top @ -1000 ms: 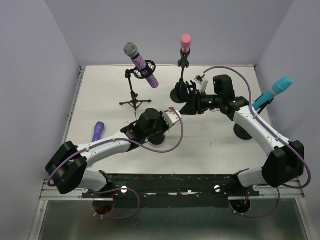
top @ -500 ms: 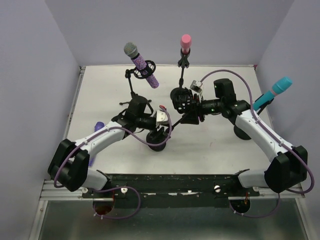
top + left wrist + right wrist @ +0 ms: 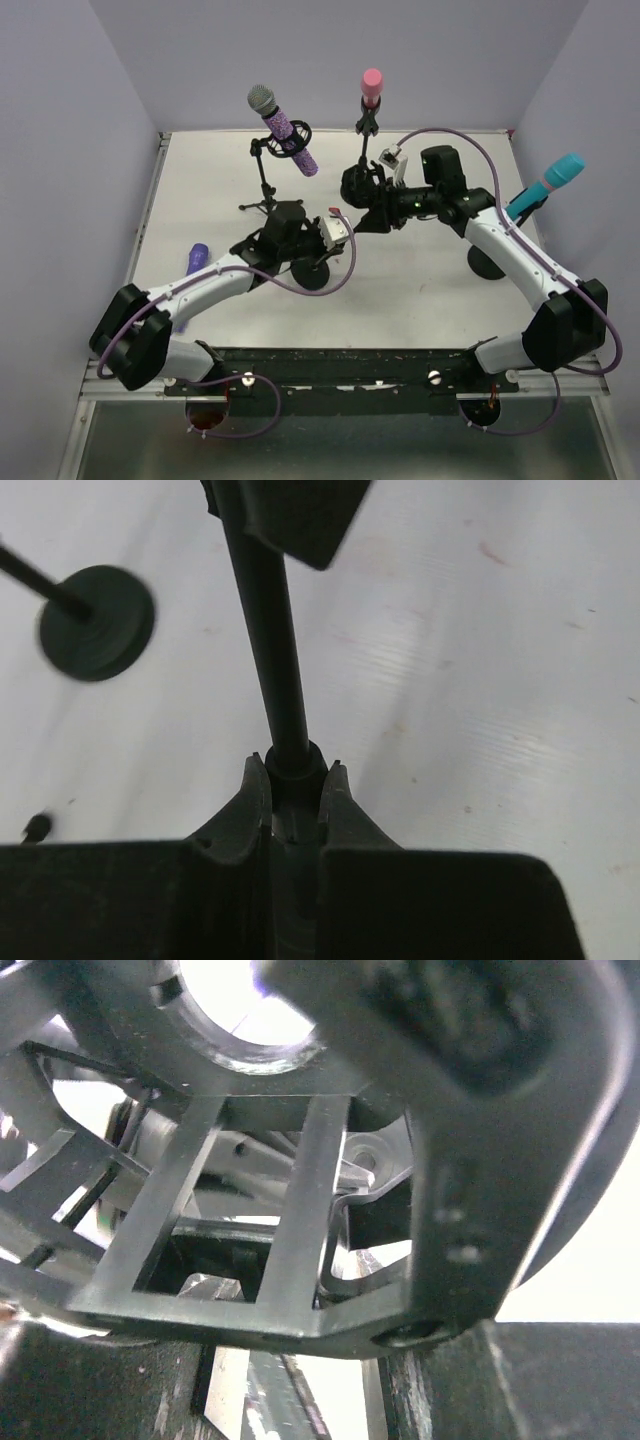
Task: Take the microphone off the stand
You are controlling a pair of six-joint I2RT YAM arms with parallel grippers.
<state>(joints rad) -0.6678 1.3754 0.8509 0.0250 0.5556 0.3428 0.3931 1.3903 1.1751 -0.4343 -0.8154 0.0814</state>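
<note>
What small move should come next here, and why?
Likely open the left gripper to re-grip the pole, while the right keeps hold of the shock mount: its ring looks empty, a purple microphone lies on the table, and the left gripper clamps the stand pole.

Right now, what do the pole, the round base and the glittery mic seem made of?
The pole looks like metal, matte black, thin and straight. The round base is probably cast metal or plastic, dull black, faintly ringed. The glittery mic has a sparkly purple body, perhaps sequinned plastic, and a grey wire-mesh head.
</note>
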